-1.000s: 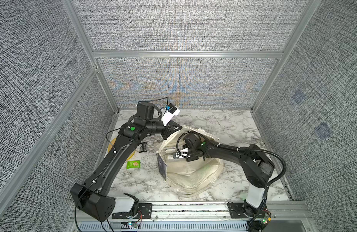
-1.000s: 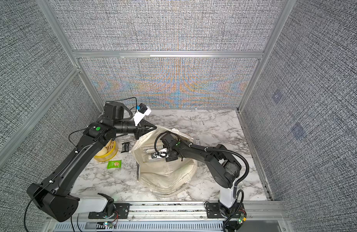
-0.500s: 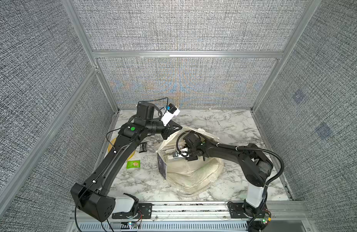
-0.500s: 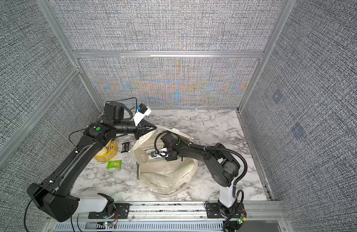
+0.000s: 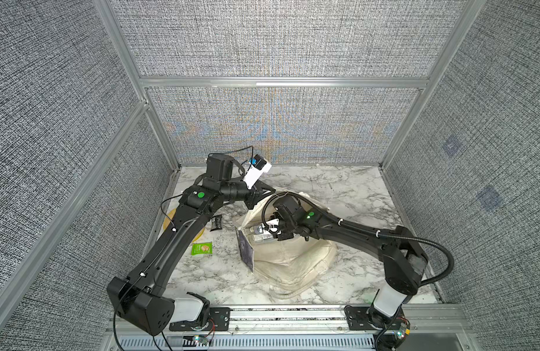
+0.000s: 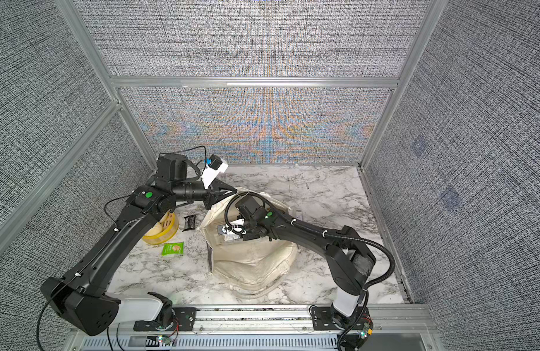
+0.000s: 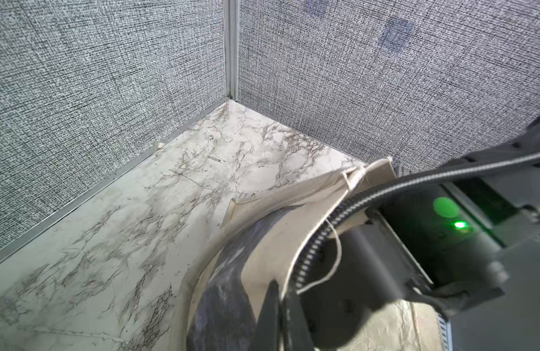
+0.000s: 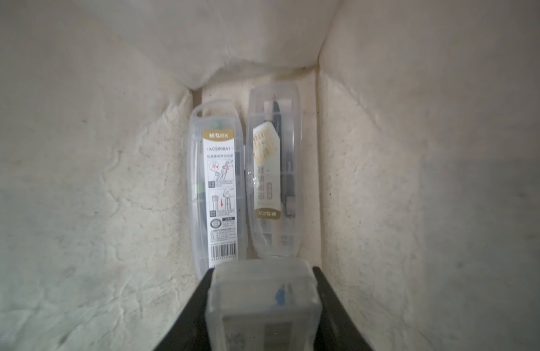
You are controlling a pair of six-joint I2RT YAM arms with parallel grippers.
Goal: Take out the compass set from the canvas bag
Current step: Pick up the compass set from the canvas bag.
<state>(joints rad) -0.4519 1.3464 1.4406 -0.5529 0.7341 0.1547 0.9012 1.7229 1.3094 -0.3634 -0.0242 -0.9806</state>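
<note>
The marble-patterned table [image 5: 353,188] carries the canvas bag [image 5: 293,258], slumped across its middle and reaching toward the front edge. Over by the left edge sits a yellow round object [image 6: 162,232], with a small black packet [image 5: 216,221] beside it and a green packet [image 5: 201,248] just in front.

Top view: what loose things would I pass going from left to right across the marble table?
Yellow round container → black packet → canvas bag. The green packet overlaps the container, so it is left out.

My left gripper [image 5: 268,192] was held up high and pinched tight, and my right gripper [image 8: 264,273] reached down low, squeezing.
</note>
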